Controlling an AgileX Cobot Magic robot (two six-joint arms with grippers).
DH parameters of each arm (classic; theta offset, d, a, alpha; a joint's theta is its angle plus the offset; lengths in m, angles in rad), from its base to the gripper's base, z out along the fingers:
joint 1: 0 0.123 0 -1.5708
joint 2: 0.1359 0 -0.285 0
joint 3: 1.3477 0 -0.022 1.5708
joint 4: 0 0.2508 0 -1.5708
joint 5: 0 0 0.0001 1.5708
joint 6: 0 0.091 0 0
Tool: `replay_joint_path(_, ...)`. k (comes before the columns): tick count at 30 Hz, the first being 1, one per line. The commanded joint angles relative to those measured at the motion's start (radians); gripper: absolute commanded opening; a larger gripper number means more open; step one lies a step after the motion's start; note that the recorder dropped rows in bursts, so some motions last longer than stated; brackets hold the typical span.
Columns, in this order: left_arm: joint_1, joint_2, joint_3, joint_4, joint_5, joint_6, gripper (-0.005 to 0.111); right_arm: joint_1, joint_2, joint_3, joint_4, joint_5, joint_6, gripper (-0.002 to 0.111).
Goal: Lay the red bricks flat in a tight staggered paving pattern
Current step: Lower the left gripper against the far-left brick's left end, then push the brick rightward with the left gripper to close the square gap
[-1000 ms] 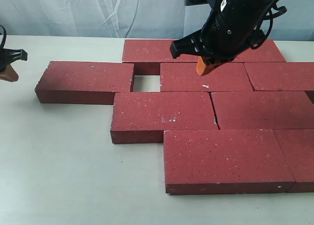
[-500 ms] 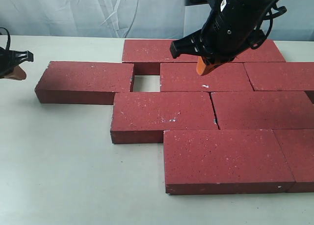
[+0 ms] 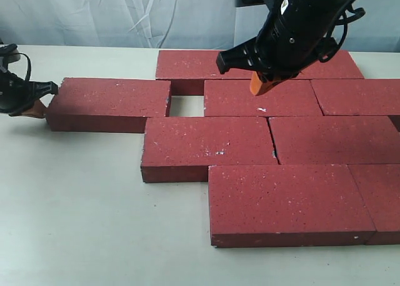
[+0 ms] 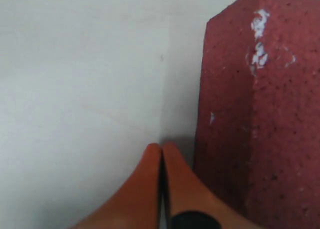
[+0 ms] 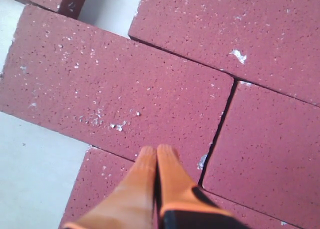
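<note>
Several dark-red speckled bricks lie flat on the table, most packed in staggered rows (image 3: 275, 142). One brick (image 3: 109, 103) at the left stands apart from its row, leaving a small gap (image 3: 185, 105). My left gripper (image 3: 39, 108) is shut and empty, low on the table at that brick's left end (image 4: 255, 114); its orange fingertips (image 4: 161, 149) are pressed together beside the end face. My right gripper (image 3: 257, 86) is shut and empty, hovering above the packed bricks (image 5: 115, 84); its orange fingertips (image 5: 157, 154) are together.
The pale table (image 3: 75, 205) stretches to the left and front of the bricks. A wrinkled light backdrop (image 3: 125, 14) runs along the far edge. The right arm's black body (image 3: 300, 30) hangs over the back rows.
My left gripper has moved right along the table, from the far left edge up to the loose brick's left end. The right arm and the bricks have not moved.
</note>
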Motion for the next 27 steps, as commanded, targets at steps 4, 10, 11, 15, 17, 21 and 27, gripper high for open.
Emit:
replay_joint_path(4, -0.054, 0.002, 0.005, -0.024, 0.006, 0.048, 0.0, -0.005, -0.001, -0.001, -0.004, -0.011, -0.004, -0.001)
replay_joint_path(10, -0.089, 0.002, 0.005, -0.026, 0.019, 0.053, 0.0, -0.005, -0.001, -0.001, -0.004, -0.011, -0.004, -0.001)
replay_joint_path(11, -0.092, 0.002, 0.005, -0.024, 0.021, 0.055, 0.0, -0.005, -0.001, -0.001, -0.004, -0.011, -0.004, -0.001)
replay_joint_path(15, -0.096, 0.002, 0.005, -0.026, 0.028, 0.055, 0.0, -0.005, -0.001, -0.001, -0.004, -0.011, -0.004, -0.001)
replay_joint_path(17, -0.096, 0.002, 0.005, -0.026, 0.034, 0.055, 0.0, -0.005, -0.001, -0.001, -0.004, -0.011, -0.004, -0.001)
replay_joint_path(21, -0.109, 0.002, 0.005, -0.029, 0.046, 0.055, 0.0, -0.005, -0.001, -0.001, -0.004, -0.011, -0.004, -0.001)
replay_joint_path(27, -0.153, 0.003, 0.005, -0.035, 0.046, 0.055, 0.0, -0.005, -0.001, -0.001, -0.004, -0.011, -0.004, -0.001)
